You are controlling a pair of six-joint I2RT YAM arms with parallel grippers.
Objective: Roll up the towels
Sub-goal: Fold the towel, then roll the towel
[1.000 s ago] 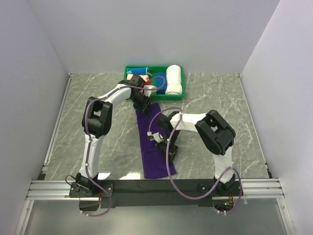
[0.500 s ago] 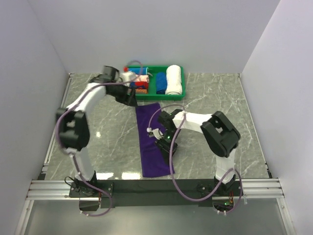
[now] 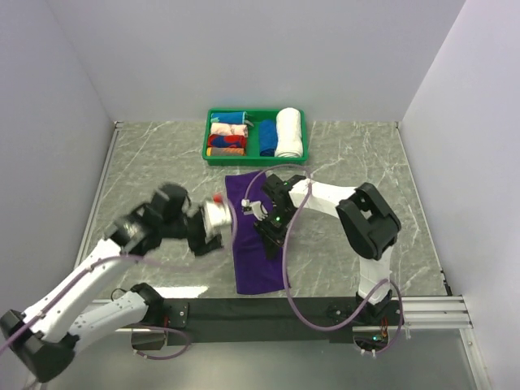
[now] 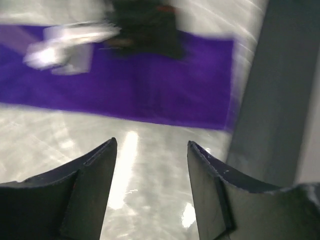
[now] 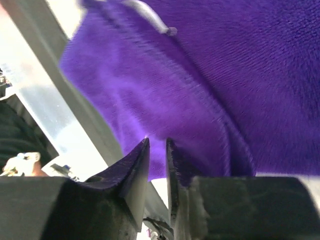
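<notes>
Purple towel point(image 3: 256, 272) lies flat, right gripper point(image 5: 157, 142) nearly shut just over it, left gripper point(image 4: 152, 144) wide open, empty; I'd roll tight, edges square.

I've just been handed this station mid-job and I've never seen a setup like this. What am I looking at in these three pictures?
Two robot arms are bolted to the near edge of a grey table. The overhead picture looks down from behind them. The other two come from a camera on each wrist, looking past its jaws. A purple towel lies flat, unrolled, in front of the arms. At the back, a green tray holds rolled towels, one of them a white roll. The left arm, blurred, is beside the towel, jaws open and empty. The right arm has its jaws nearly closed, down at the towel; whether they pinch cloth I cannot tell.
</notes>
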